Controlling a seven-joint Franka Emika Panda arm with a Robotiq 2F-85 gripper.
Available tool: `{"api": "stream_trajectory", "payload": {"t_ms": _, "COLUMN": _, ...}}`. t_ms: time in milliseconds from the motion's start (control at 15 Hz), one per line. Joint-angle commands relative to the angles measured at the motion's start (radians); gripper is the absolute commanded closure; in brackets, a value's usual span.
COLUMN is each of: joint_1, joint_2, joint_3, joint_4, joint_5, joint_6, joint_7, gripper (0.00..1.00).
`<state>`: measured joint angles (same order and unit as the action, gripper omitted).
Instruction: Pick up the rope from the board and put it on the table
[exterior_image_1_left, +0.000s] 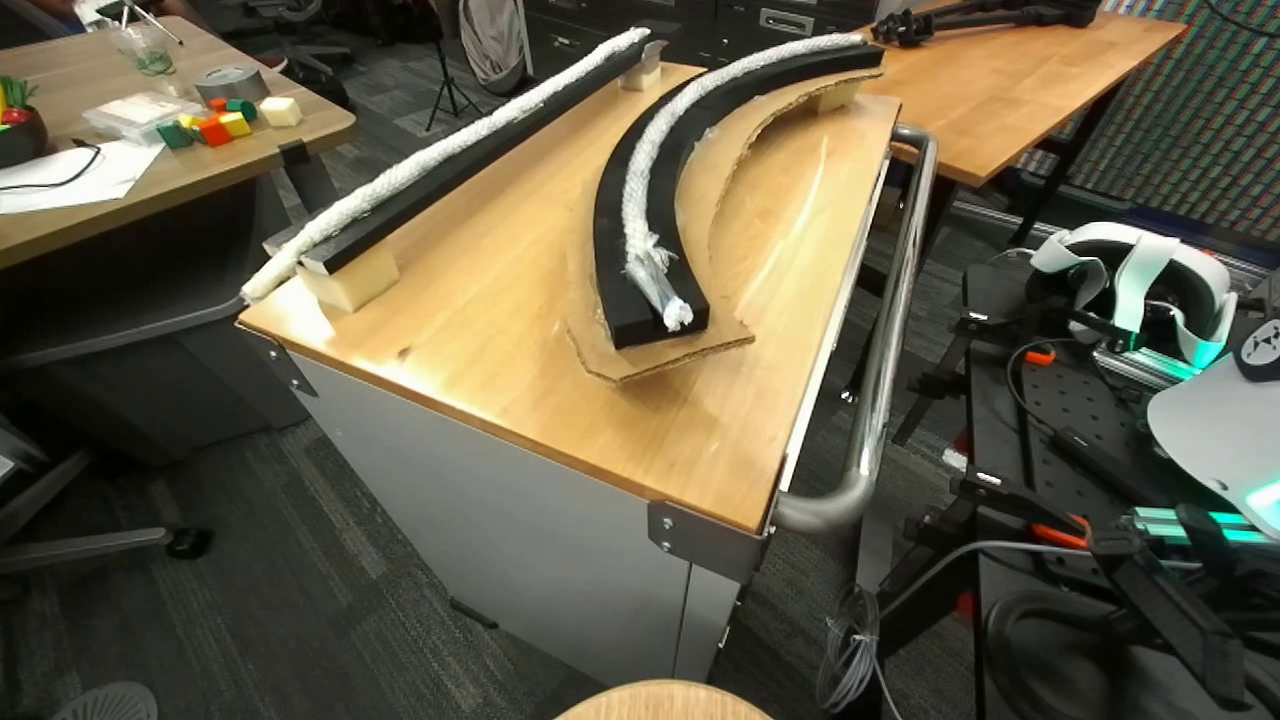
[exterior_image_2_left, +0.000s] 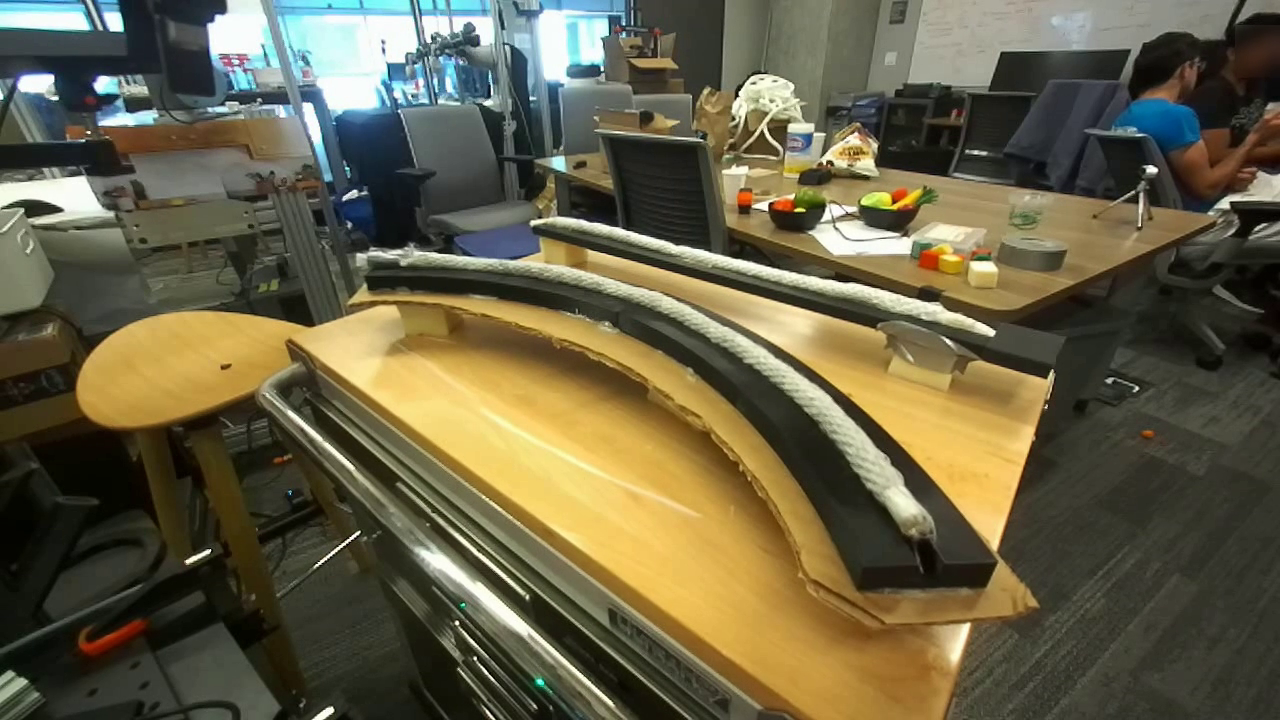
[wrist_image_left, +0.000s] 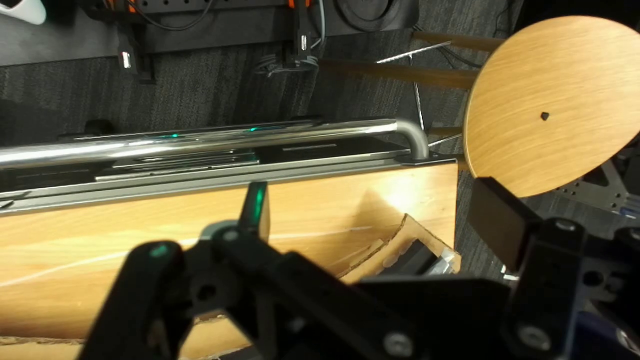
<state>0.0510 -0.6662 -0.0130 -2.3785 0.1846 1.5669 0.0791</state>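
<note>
Rope (exterior_image_1_left: 637, 190) lying lengthwise along the curved board (exterior_image_2_left: 750, 398) propped on blocks (exterior_image_2_left: 428, 320) above the table (exterior_image_1_left: 500, 380); gripper (wrist_image_left: 378, 215) in the wrist view with fingers wide apart.

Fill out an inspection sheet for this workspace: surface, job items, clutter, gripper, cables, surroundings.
Surface: light-brown wooden table, metal rail along one edge.
Rope: white, frayed near one end, lying along the curved board; not yet on the table.
Board: raised on pale blocks.
Clutter: straight black bar with a second white rope, also on the table; coloured blocks, tape roll and bowls on a nearby desk.
Gripper: open, holding nothing; shown clearly only in the wrist view.
Cables: grey coil beside a black rack.
Surroundings: round stool by the table's end; seated person in blue beyond the desk.
</note>
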Motion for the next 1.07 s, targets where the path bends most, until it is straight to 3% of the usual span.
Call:
{"api": "stream_trajectory", "payload": {"t_ms": 0, "joint_1": -0.019, "joint_2": 0.001, "joint_3": 0.014, "joint_4": 0.003, "joint_5": 0.007, "joint_6": -0.004, "joint_7": -0.009, "gripper": 0.00}}
{"api": "stream_trajectory", "payload": {"t_ms": 267, "joint_1": -0.019, "joint_2": 0.001, "joint_3": 0.014, "joint_4": 0.003, "joint_5": 0.007, "joint_6": -0.004, "joint_7": -0.009, "gripper": 0.00}}
{"api": "stream_trajectory", "payload": {"t_ms": 333, "joint_1": 0.004, "joint_2": 0.014, "joint_3": 0.013, "joint_4": 0.054, "joint_5": -0.063, "joint_6": -0.032, "joint_7": -0.111, "gripper": 0.00}}
{"api": "stream_trajectory", "payload": {"t_ms": 467, "joint_1": 0.003, "joint_2": 0.095, "joint_3": -0.013, "joint_4": 0.188, "joint_5": -0.128, "joint_6": -0.145, "joint_7": -0.196, "gripper": 0.00}}
{"api": "stream_trajectory", "payload": {"t_ms": 667, "joint_1": 0.015, "joint_2": 0.185, "joint_3": -0.013, "joint_4": 0.347, "joint_5": -0.239, "joint_6": -0.222, "joint_7": -0.321, "gripper": 0.00}}
{"api": "stream_trajectory", "payload": {"t_ms": 733, "joint_1": 0.000, "joint_2": 0.090, "joint_3": -0.013, "joint_4": 0.205, "joint_5": -0.186, "joint_6": -0.142, "joint_7": -0.257, "gripper": 0.00}}
{"api": "stream_trajectory", "payload": {"t_ms": 933, "joint_1": 0.002, "joint_2": 0.160, "joint_3": -0.012, "joint_4": 0.302, "joint_5": -0.218, "joint_6": -0.186, "joint_7": -0.301, "gripper": 0.00}}
{"api": "stream_trajectory", "payload": {"t_ms": 1000, "joint_1": -0.003, "joint_2": 0.161, "joint_3": -0.017, "joint_4": 0.293, "joint_5": -0.196, "joint_6": -0.137, "joint_7": -0.279, "gripper": 0.00}}
